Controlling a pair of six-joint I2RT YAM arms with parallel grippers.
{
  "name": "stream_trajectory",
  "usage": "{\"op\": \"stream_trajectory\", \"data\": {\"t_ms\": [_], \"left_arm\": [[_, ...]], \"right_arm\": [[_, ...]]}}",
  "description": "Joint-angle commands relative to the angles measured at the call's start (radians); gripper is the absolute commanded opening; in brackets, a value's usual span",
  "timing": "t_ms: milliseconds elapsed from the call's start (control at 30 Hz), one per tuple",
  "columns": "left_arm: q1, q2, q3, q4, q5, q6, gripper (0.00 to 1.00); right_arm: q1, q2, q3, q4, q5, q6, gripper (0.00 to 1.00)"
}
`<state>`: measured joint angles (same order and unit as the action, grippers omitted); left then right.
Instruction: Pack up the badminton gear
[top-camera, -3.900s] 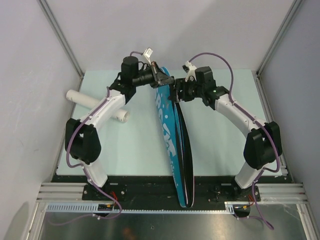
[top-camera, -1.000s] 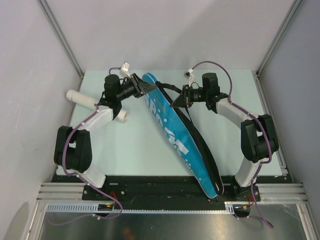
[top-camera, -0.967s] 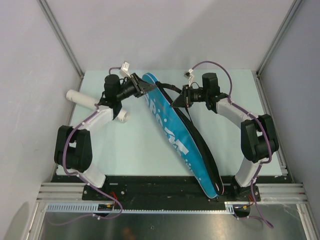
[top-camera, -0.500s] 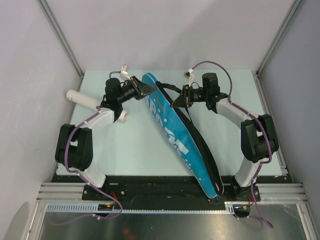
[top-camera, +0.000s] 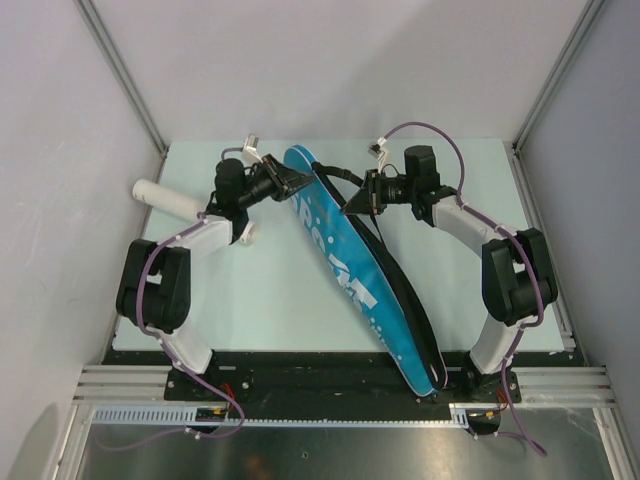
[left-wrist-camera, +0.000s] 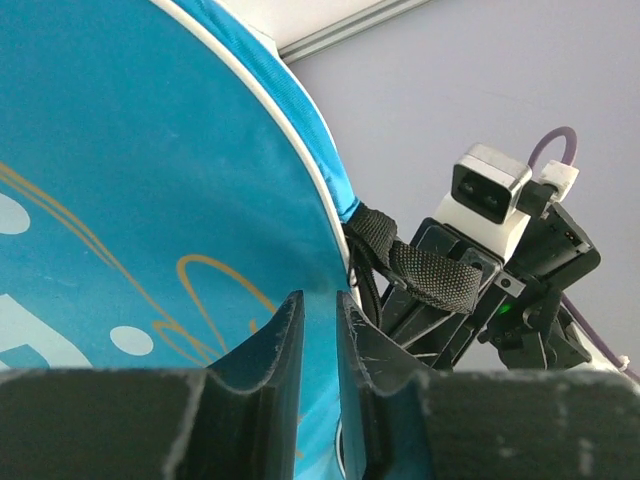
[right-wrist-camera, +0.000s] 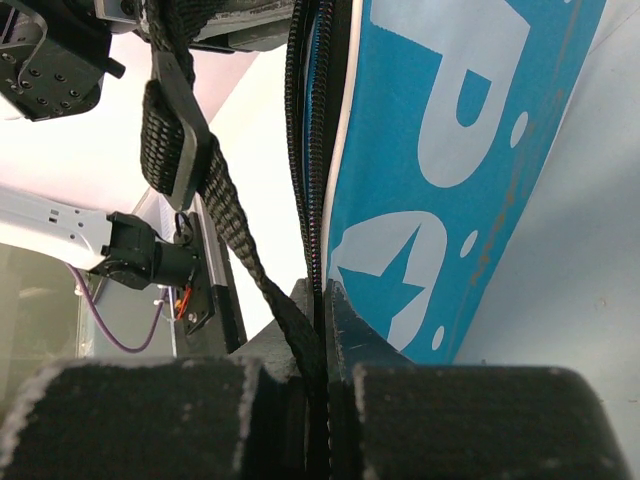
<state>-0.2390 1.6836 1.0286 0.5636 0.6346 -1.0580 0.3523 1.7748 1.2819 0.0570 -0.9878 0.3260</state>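
Lying slantwise across the pale green tabletop (top-camera: 270, 290), the blue racket bag (top-camera: 345, 265) runs from its rounded far end near 12 o'clock down to a narrow tip at about 5 o'clock. That tip reaches over the black rail (top-camera: 300, 375) at the near edge. Its printed blue face with white lettering is turned up and toward 9 o'clock. The black strap (top-camera: 397, 278) follows the edge on its 3 o'clock side.

The left gripper (top-camera: 298, 181) meets the bag's far end from the 9 o'clock side. In the left wrist view its fingers (left-wrist-camera: 280, 350) are drawn almost together. The bag's white-piped rim passes behind the right-hand finger, and the thin slit between the two shows the blue face, so the jaws do not look to be pinching that rim.

The right gripper (top-camera: 350, 206) comes in from 3 o'clock, a little nearer along the bag. In the right wrist view its jaws are pressed together on the strap webbing, right beside the bag's black zip line. The strap rises slack from the pinch through a plastic slider.

No view shows the inside of the bag, so I cannot tell what it holds.

A white tube (top-camera: 165, 196) lies on the tabletop at about 10 o'clock, well apart from the bag. It passes under the left arm, with one round end showing just beyond it toward 4 o'clock. Its contents cannot be seen either.
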Motion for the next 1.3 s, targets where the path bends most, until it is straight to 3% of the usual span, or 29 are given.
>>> {"op": "stream_trajectory", "data": {"t_ms": [0,733,933,1267], "left_arm": [[0.004,0.010,0.053,0.090,0.017,-0.046,0.22],[0.001,0.007,0.065,0.140,0.036,-0.083,0.40],[0.001,0.027,0.074,0.140,0.037,-0.086,0.25],[-0.002,0.027,0.094,0.140,0.033,-0.102,0.13]], "right_arm": [[0.008,-0.031,0.017,0.040,-0.023,0.038,0.00],[0.016,-0.029,0.017,0.061,-0.023,0.051,0.00],[0.020,-0.026,0.017,0.061,-0.018,0.048,0.00],[0.030,-0.025,0.023,0.006,0.017,0.008,0.00]]}}
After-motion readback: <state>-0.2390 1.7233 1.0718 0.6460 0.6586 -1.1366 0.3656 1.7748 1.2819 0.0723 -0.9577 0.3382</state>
